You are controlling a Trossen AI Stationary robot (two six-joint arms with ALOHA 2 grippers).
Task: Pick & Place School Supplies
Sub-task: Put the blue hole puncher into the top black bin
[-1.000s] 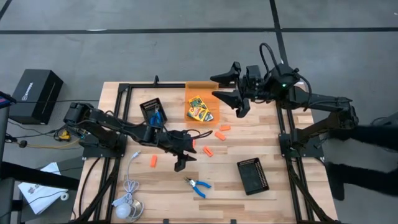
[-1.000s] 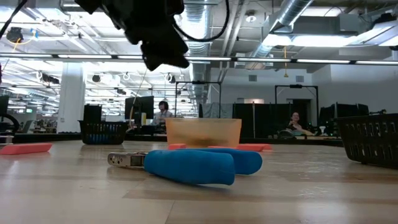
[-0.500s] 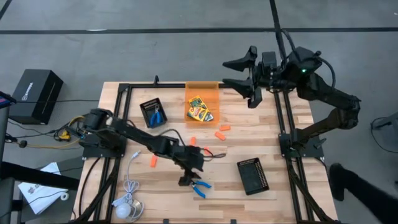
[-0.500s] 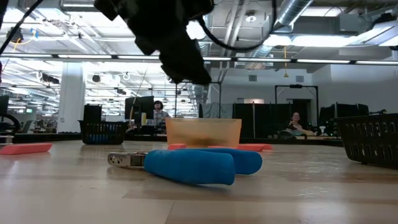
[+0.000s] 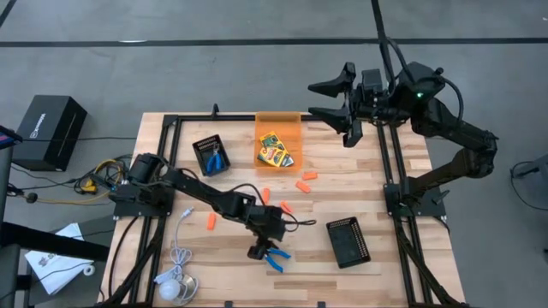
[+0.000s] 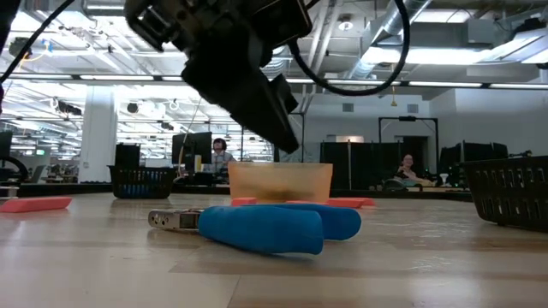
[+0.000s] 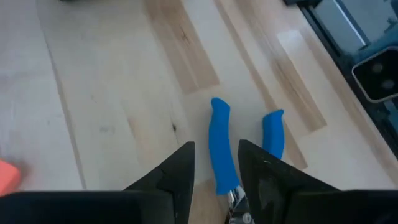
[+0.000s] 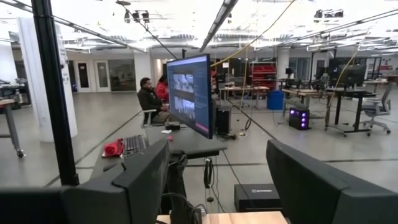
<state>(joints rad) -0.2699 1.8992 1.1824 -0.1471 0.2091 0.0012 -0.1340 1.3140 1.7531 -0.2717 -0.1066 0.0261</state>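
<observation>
High view: no label legible. Left claw low over blue-handled tool at worktop six o'clock; right claw raised at one o'clock, fingers apart. Left wrist view: fingers apart, straddling one handle.

Two dark robot arms are working over the wooden table, with two black rectangular trays sitting on it and one orange translucent bin at upper centre. Five short stubby orange pieces are showing, two blue-handled scissor-like tools, and one white cable with round puck.
</observation>
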